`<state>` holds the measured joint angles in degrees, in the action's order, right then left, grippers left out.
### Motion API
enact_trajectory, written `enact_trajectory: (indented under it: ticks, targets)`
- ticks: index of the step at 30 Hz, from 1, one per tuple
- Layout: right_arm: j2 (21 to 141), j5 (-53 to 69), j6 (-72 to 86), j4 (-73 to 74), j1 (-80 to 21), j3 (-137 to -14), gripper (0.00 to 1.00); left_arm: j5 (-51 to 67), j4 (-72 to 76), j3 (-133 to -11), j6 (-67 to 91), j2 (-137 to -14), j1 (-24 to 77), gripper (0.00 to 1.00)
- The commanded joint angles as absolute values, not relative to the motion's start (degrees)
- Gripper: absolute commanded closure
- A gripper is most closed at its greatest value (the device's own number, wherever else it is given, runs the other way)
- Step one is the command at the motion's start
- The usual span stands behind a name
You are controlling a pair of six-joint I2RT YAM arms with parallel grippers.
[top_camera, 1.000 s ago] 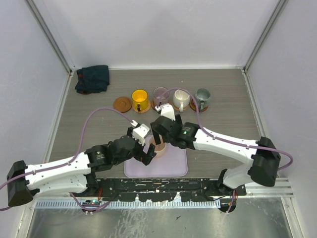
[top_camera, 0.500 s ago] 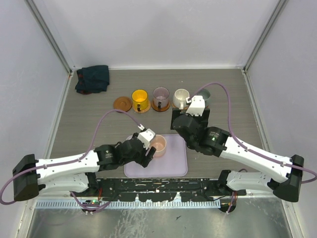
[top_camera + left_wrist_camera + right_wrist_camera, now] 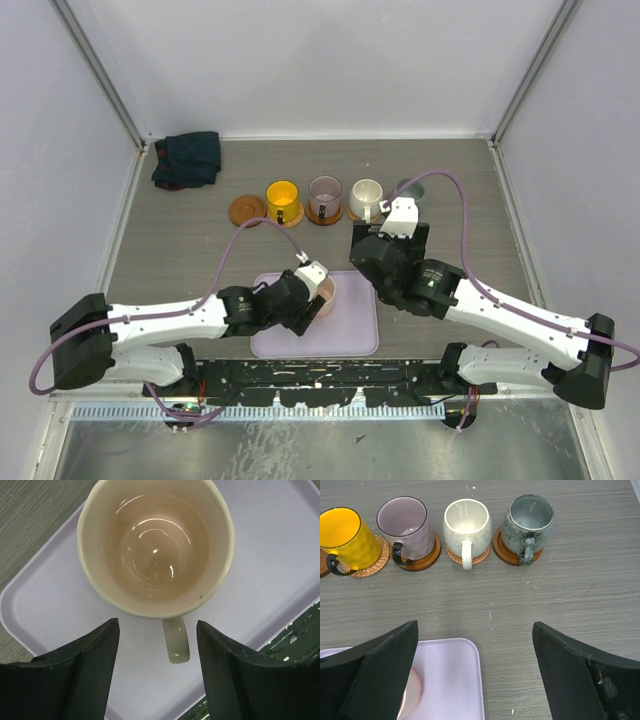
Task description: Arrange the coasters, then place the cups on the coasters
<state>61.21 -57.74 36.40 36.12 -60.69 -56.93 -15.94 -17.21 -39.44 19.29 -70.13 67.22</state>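
Lavender in colour, one tray (image 3: 280, 555) was laid at 6 o'clock on the table (image 3: 450, 180), and one pale pink cup (image 3: 155, 545) was stood upright on it, its handle turned towards the left gripper (image 3: 156, 630). That gripper's fingers (image 3: 95, 665) were spread to either side of the handle with a gap left on each side, so nothing was grasped. Five cups were counted in all. The other four were set in a row towards 12 o'clock, named here from the 9 o'clock end to the 3 o'clock end: the yellow cup (image 3: 342, 532), the purple cup (image 3: 406, 525), the cream cup (image 3: 466, 526) and the grey-green cup (image 3: 530, 520). Five coasters (image 3: 431, 556) were counted: four were each covered by one cup of the row, and one empty coaster (image 3: 247, 209) was left at the 9 o'clock end, just beside the yellow cup's. The right gripper (image 3: 474, 630) was held wide apart and empty over the table between tray and row. One dark cloth (image 3: 187, 158) was bunched at 11 o'clock.
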Motion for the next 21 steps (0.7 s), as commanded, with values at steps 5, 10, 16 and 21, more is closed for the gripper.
enact_trajectory:
  ticks: [5,10,16,21]
  targets:
    - [60.8,-60.2,37.6,35.7,-60.7,-57.3,0.00,-18.1,-15.5,-44.1,19.7,-75.3,67.5,0.47]
    - [61.1,-60.4,37.7,35.7,-60.7,-57.2,0.00,-18.2,-15.6,-44.6,19.6,-77.6,67.5,0.53]
    - [61.0,-60.4,37.9,35.6,-60.7,-56.8,0.00,-18.2,-16.6,-45.9,19.6,-80.1,67.5,0.78]
    - [60.8,-60.4,38.3,35.7,-60.6,-56.4,0.00,-19.9,-18.5,-47.5,19.7,-80.2,67.5,0.95]
